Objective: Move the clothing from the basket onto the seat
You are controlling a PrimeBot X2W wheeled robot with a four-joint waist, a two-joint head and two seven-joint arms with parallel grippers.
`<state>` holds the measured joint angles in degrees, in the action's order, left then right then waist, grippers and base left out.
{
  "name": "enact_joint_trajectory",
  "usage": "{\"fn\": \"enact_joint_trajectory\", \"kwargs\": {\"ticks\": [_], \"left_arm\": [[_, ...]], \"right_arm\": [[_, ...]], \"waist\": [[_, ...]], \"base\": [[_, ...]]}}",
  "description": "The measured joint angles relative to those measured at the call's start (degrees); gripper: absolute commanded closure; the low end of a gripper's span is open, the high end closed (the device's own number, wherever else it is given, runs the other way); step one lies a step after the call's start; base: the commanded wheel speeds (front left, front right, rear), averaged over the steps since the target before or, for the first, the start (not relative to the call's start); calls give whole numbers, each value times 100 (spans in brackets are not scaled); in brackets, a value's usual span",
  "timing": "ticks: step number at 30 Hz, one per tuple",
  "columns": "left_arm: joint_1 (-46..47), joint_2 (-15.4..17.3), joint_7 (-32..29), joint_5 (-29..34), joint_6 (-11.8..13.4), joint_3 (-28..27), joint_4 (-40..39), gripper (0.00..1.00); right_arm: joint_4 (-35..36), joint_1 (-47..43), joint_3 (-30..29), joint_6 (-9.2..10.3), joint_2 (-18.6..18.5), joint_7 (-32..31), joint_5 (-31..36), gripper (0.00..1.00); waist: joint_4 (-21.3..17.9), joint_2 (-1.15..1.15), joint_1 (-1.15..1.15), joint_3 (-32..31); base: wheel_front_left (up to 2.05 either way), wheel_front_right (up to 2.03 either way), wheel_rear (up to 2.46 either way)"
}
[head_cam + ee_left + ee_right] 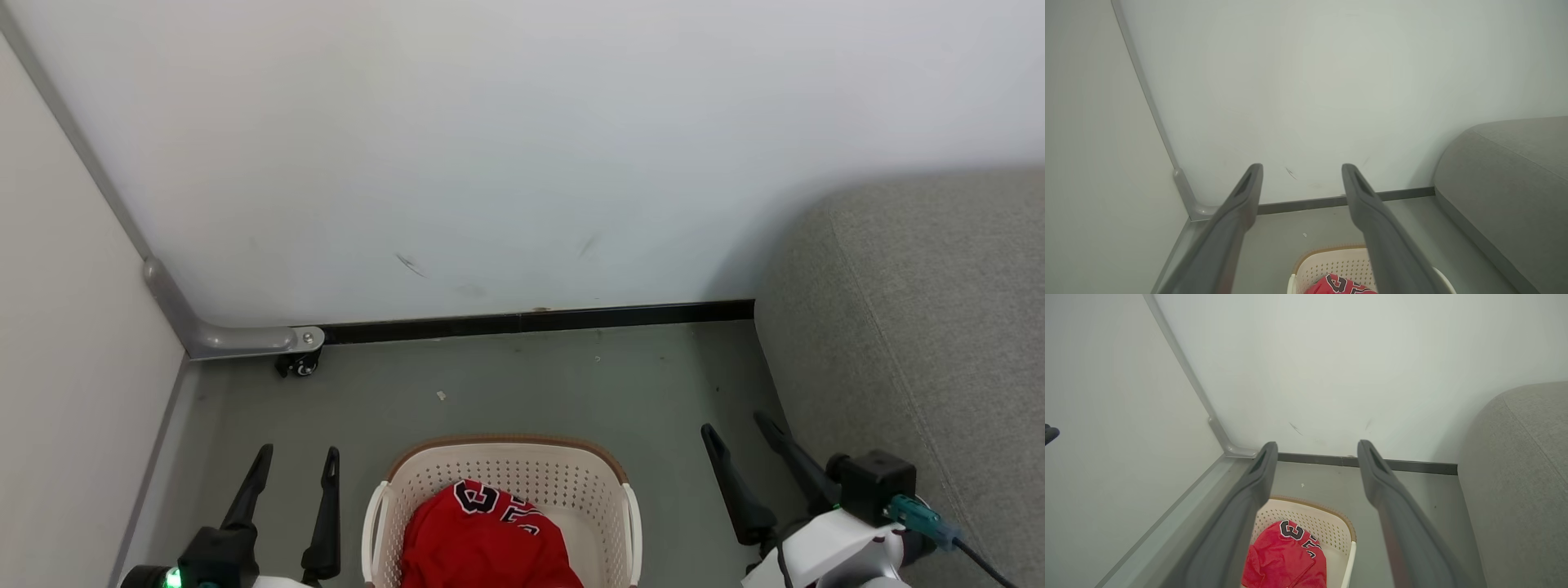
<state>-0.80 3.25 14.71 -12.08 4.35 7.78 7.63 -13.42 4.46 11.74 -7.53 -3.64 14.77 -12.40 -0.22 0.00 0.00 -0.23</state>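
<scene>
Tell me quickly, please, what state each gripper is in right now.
Left gripper: open, holding nothing.
Right gripper: open, holding nothing.

The basket [571,480] and clothing [482,543] run off the head view's bottom edge.

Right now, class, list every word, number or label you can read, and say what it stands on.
"3": black, white-edged numeral on the red jersey lying in the basket.
Neighbouring character on the jersey: creased, unreadable.
No other text is legible.
</scene>
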Motion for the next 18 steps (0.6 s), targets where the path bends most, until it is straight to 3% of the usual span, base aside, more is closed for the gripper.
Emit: {"fn": "enact_joint_trajectory", "kwargs": {"ticks": [18], "left_arm": [[-346, -71, 0, 40, -203, 9, 245, 0]], "right_arm": [[-43, -698, -420, 0, 75, -1, 294, 0]], "waist": [[268, 0, 0, -273]], "base": [[0, 0, 0]]}}
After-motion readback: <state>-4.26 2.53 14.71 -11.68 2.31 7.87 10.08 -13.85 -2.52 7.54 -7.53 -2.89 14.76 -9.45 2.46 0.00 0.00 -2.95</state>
